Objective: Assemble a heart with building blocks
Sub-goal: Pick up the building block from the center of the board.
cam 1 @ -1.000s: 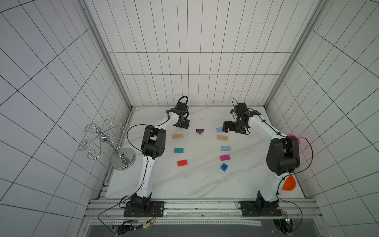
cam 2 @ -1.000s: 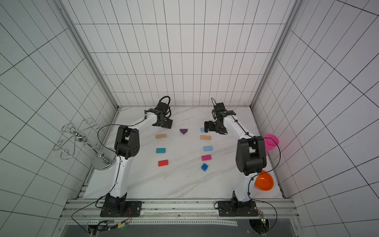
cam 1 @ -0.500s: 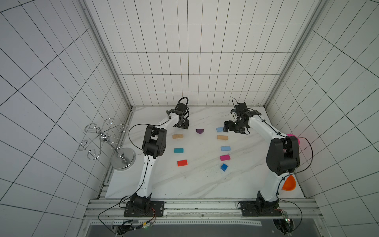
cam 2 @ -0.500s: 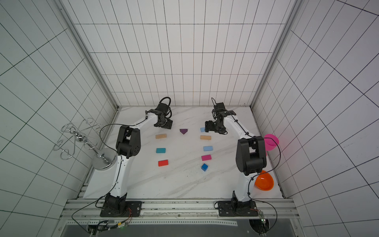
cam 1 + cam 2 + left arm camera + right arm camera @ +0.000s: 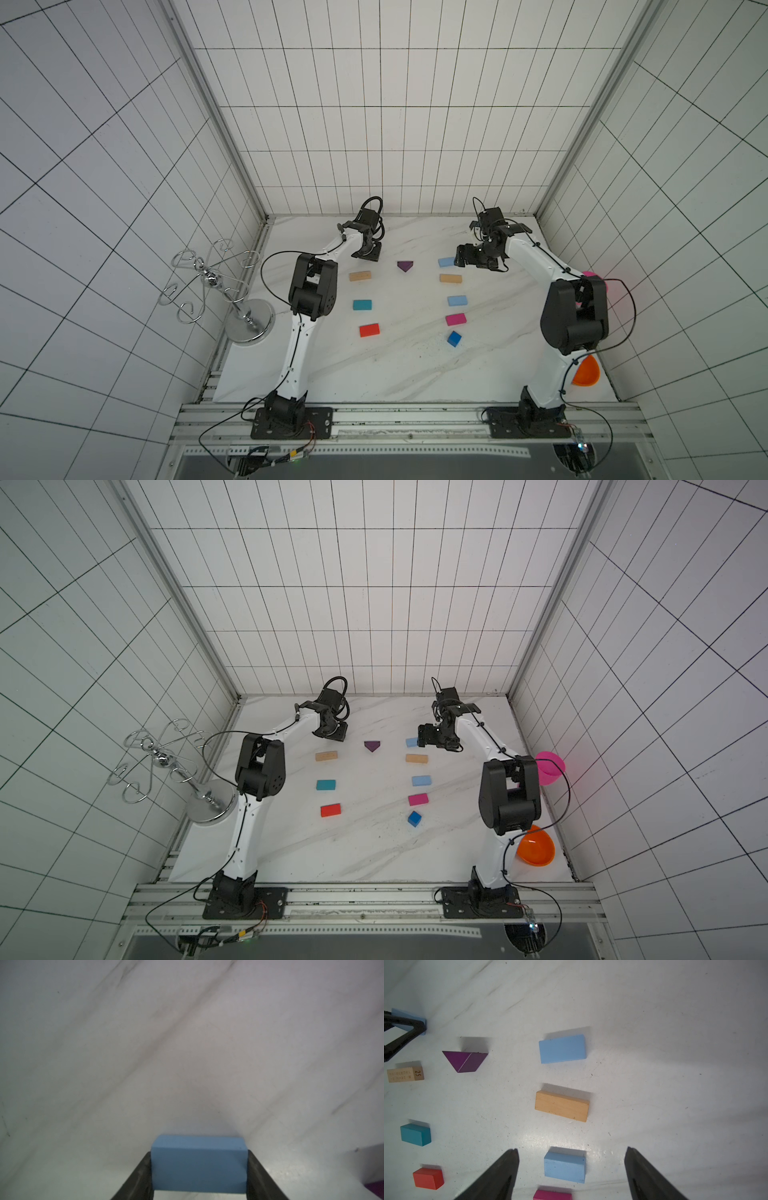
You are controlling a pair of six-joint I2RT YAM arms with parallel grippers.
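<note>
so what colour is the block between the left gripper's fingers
Light blue; the block shows best in the left wrist view.

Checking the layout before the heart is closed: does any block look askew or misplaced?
The small dark blue cube sits turned corner-on beside the pink rectangular brick, in that column rather than midway between the two. The tan wooden brick in the same column lies slightly skewed. Nothing looks spilled or damaged.
</note>
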